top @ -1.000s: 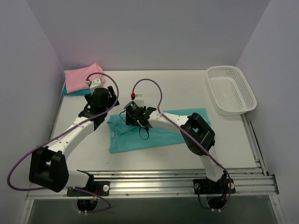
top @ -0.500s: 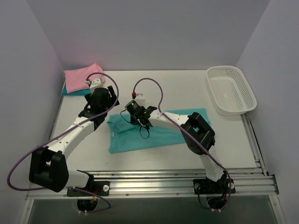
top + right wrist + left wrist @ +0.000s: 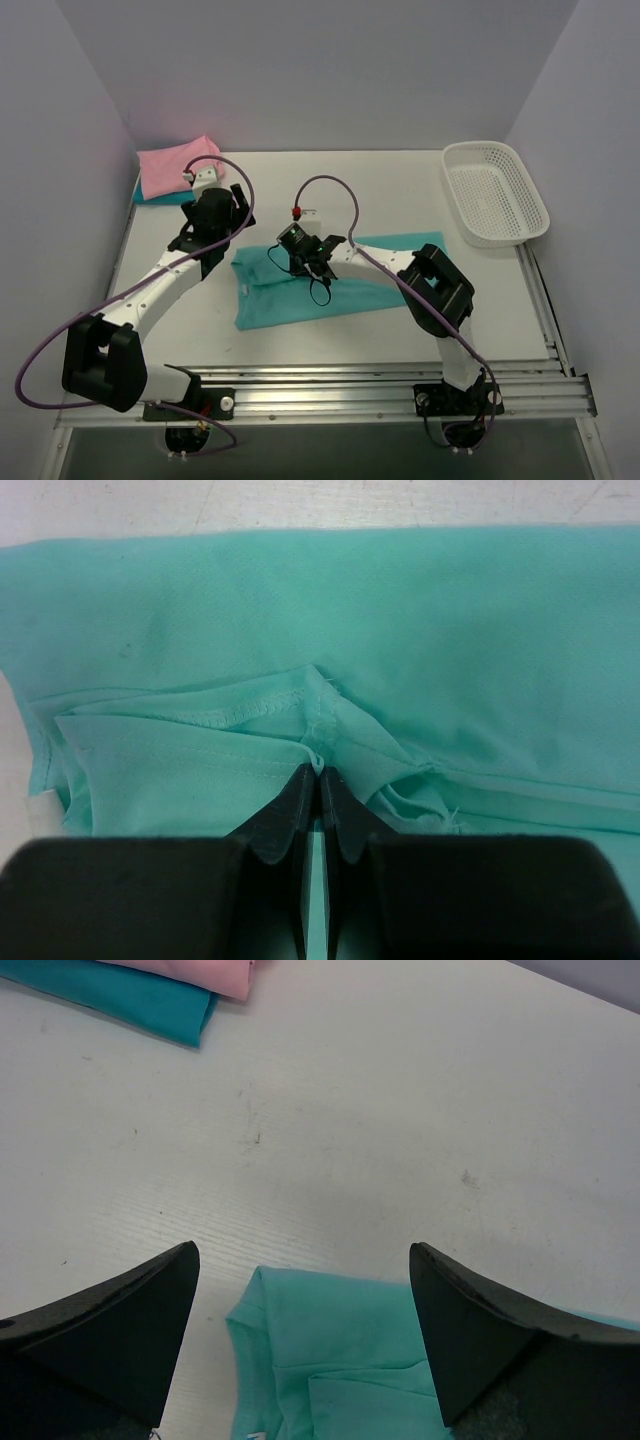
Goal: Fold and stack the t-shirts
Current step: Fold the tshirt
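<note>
A teal-green t-shirt [image 3: 340, 285] lies spread across the middle of the table, partly folded lengthwise. My right gripper [image 3: 300, 262] sits low on its left part, shut on a pinch of cloth at the sleeve seam [image 3: 320, 763]. My left gripper [image 3: 215, 215] hangs above the shirt's far-left corner [image 3: 300, 1310], jaws wide open with nothing between them. A folded pink t-shirt [image 3: 175, 165] rests on a folded darker teal-blue t-shirt [image 3: 160, 197] at the far left corner; both also show at the top of the left wrist view, the pink t-shirt [image 3: 200, 970] above the teal-blue t-shirt [image 3: 130, 1000].
A white mesh basket [image 3: 495, 192] stands at the far right of the table. Purple cables loop from both arms. Grey walls close in the left, back and right. A metal rail [image 3: 330, 385] runs along the near edge.
My right gripper has shut on the teal-green shirt's seam and shifted slightly right and toward the near edge, pulling cloth along. The left arm has stayed still.
</note>
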{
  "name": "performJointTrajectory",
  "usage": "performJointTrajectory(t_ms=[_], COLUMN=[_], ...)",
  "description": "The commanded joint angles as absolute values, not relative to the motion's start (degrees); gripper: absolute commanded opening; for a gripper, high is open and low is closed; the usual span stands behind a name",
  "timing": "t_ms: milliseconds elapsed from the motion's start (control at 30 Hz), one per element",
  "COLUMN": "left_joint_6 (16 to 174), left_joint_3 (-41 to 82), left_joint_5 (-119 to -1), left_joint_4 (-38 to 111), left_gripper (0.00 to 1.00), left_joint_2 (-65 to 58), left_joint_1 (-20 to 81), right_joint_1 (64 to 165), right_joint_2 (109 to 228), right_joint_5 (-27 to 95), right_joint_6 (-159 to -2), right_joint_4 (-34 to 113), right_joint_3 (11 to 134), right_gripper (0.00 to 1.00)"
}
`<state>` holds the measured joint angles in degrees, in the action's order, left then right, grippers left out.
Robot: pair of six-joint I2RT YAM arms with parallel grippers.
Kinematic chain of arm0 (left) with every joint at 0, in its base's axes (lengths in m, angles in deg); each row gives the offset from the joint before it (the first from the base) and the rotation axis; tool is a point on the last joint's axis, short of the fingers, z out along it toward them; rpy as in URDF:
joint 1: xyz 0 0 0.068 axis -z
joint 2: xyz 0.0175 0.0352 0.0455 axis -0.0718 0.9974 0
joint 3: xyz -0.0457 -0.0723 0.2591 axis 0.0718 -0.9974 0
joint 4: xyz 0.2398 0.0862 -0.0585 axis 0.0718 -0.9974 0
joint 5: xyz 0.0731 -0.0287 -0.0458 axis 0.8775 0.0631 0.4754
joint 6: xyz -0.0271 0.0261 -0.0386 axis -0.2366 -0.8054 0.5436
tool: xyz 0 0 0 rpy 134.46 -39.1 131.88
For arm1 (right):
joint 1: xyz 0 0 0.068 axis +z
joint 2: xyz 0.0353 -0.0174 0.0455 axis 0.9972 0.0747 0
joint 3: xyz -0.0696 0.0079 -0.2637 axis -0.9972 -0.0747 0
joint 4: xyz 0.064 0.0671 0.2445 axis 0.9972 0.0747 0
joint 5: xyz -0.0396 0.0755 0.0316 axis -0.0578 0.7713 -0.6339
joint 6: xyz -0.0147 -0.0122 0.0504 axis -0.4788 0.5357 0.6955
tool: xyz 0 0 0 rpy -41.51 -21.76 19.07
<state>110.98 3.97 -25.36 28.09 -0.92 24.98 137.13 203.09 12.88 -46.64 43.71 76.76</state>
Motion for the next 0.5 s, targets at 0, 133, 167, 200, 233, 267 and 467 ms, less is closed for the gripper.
performJointTrajectory(t_ms=[0, 133, 167, 200, 233, 267, 467], left_joint_6=[110.2, 110.3, 110.3, 110.3, 110.3, 110.3, 110.2], left_joint_3=[4.3, 4.3, 4.4, 4.5, 4.5, 4.5, 5.6], left_joint_5=[-25.9, -26.1, -26.2, -26.3, -26.4, -26.6, -28.2], left_joint_4=[30.1, 30.3, 30.2, 30.3, 30.3, 30.4, 30.2], left_gripper=[0.95, 0.95, 0.95, 0.95, 0.95, 0.95, 0.95], left_joint_2=[-1.9, -1.8, -1.7, -1.5, -1.1, -0.9, 1.9], left_joint_1=[24.6, 24.6, 24.6, 24.6, 24.6, 24.6, 24.6], right_joint_1=[137.7, 138.0, 138.2, 138.3, 138.4, 138.4, 139.5], right_joint_2=[198.0, 197.3, 197.2, 197.2, 196.9, 196.8, 194.1], right_joint_5=[11.5, 11.6, 11.6, 11.5, 11.6, 11.6, 11.8], right_joint_6=[-46.2, -46.0, -46.0, -46.0, -46.0, -46.0, -45.6], right_joint_4=[44.0, 43.6, 43.7, 43.7, 43.7, 43.7, 43.7], right_joint_3=[75.0, 73.5, 73.3, 73.0, 72.9, 72.7, 69.4], right_gripper=[0.00, 0.00, 0.00, 0.00, 0.00, 0.00, 0.00])
